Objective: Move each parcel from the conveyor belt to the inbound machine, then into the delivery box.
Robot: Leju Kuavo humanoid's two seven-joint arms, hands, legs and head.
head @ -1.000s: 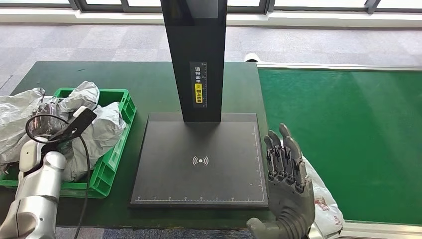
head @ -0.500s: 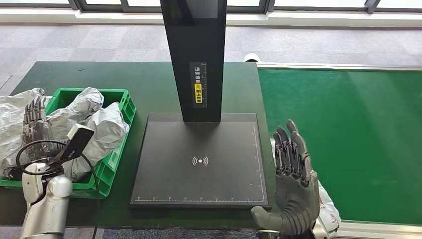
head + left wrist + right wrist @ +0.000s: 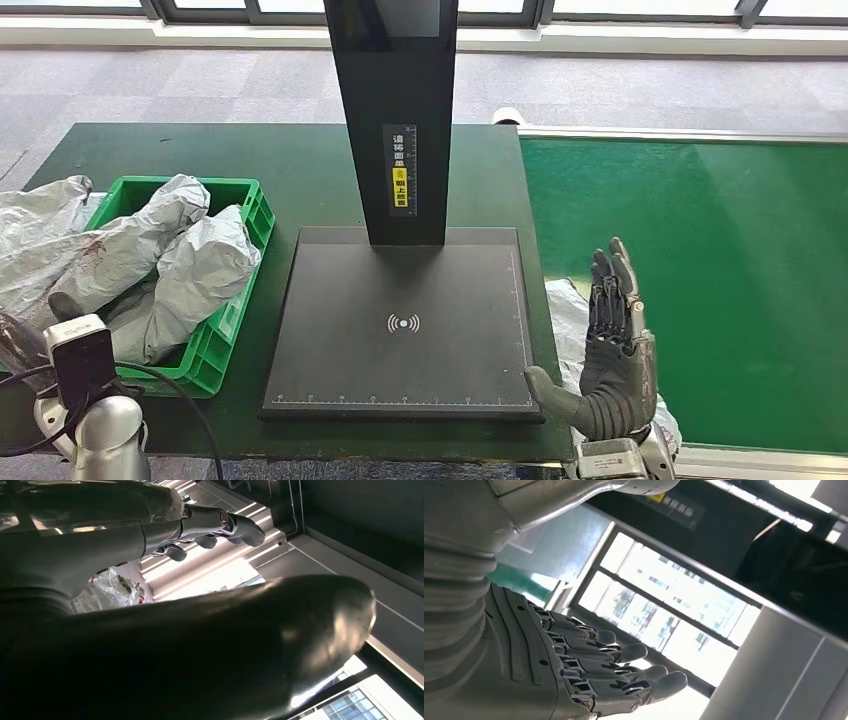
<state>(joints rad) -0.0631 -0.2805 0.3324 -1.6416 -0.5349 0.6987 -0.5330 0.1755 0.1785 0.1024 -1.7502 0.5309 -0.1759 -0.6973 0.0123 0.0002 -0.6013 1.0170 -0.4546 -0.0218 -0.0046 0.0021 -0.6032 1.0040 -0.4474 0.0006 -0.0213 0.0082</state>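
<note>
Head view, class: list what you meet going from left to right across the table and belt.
Grey parcels in the green delivery box → black inbound machine → right hand → green conveyor belt.

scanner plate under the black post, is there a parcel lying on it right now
No, the scanner plate is bare in the head view; grey parcels sit in the green crate, and another parcel lies behind the right hand.

The head view looks steeply down from high up; the flat black scanner platform [image 3: 400, 320] lies near at 12 o'clock. Both wrist views sit close behind their hands, tilted upward toward bright windows, and the right wrist view shares the tall black scanner column [image 3: 392, 120] [image 3: 744, 525] with the head view.
</note>
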